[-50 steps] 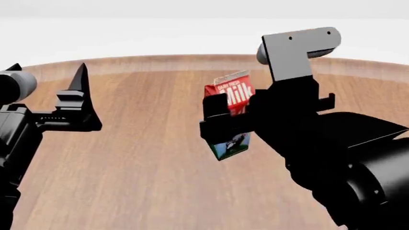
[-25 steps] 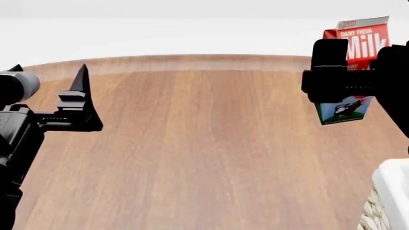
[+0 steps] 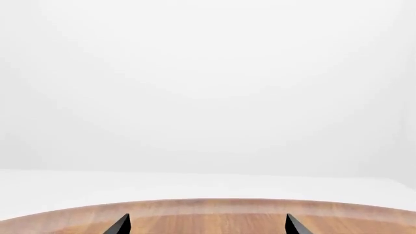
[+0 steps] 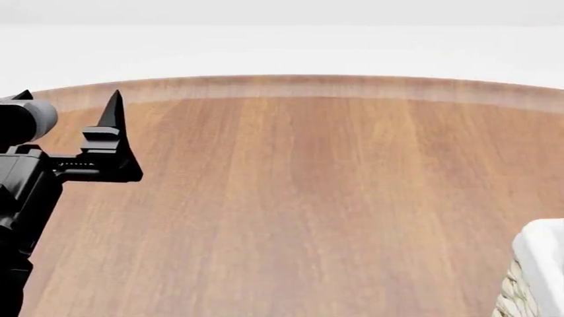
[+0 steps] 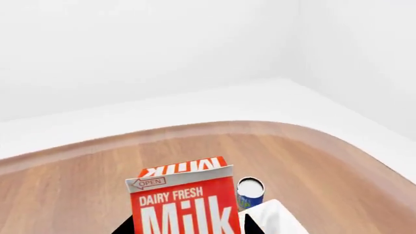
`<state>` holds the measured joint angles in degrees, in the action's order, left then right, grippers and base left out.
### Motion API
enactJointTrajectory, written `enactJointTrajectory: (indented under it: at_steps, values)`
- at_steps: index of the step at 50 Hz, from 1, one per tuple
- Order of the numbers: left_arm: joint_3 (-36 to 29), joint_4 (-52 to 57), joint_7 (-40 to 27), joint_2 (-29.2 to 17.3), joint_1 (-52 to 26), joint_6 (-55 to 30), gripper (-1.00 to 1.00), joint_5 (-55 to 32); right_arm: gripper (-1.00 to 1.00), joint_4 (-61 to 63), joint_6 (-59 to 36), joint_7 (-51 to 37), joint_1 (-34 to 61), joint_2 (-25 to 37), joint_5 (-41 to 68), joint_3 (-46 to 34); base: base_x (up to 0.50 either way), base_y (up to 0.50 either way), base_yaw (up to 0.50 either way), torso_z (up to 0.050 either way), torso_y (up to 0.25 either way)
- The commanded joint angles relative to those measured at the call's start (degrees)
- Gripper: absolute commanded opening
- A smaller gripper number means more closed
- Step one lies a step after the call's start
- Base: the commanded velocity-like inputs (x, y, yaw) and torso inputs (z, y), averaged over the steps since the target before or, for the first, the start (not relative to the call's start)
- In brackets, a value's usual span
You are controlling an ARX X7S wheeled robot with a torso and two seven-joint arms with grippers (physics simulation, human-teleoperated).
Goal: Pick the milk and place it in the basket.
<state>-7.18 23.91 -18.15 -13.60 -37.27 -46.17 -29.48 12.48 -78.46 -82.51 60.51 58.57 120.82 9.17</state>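
Milk (image 5: 185, 204) clamped upright between right gripper (image 5: 188, 226) jaws, aloft over the wooden table (image 4: 291, 198). Basket (image 4: 537, 277) corner just visible at right. Left gripper (image 3: 206, 225) idle, jaws apart. Best carried level over the rim, then lowered before release.

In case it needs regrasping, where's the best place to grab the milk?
Across the two flat side walls of the milk, below the sloped gable, pinched from either side. It stands upright in the right gripper, whose fingers flank it that way.
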Motion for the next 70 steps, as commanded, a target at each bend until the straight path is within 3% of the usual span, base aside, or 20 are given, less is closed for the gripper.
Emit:
enactJointTrajectory:
  at_steps: [1, 14, 28, 50, 70]
  values:
    - [-0.32, -0.42, -0.14, -0.19, -0.04, 0.42, 1.0, -0.03, -1.0, 2.34, 1.01, -3.05, -10.8, 6.67, 3.22, 12.9, 0.0, 0.0, 0.0, 0.0, 0.0]
    - [-0.75, -1.59, 0.02, -0.54, 0.32, 1.54, 1.0, 0.25, -1.0, 1.6, -2.07, -4.24, -21.53, 7.16, 2.76, 27.31, 0.0, 0.0, 0.0, 0.0, 0.002]
    - [-1.28, -2.1, 0.06, -0.72, 0.65, 2.27, 1.0, 0.29, -1.0, 1.93, -4.53, -2.25, -25.79, 4.95, -3.19, 33.38, 0.0, 0.0, 0.0, 0.001, 0.001]
    - [-1.89, -2.22, -0.21, -1.15, 0.63, 2.79, 1.0, 0.01, -1.0, 3.12, -6.13, 14.7, -28.52, -4.92, -25.42, 34.63, 0.0, 0.0, 0.0, 0.0, 0.001]
    - [-2.59, -3.42, -0.06, -1.56, 1.36, 4.26, 1.0, 0.22, -1.0, 5.79, 4.6, 34.74, -35.28, -8.84, -45.04, 29.76, 0.0, 0.0, 0.0, 0.001, 0.001]
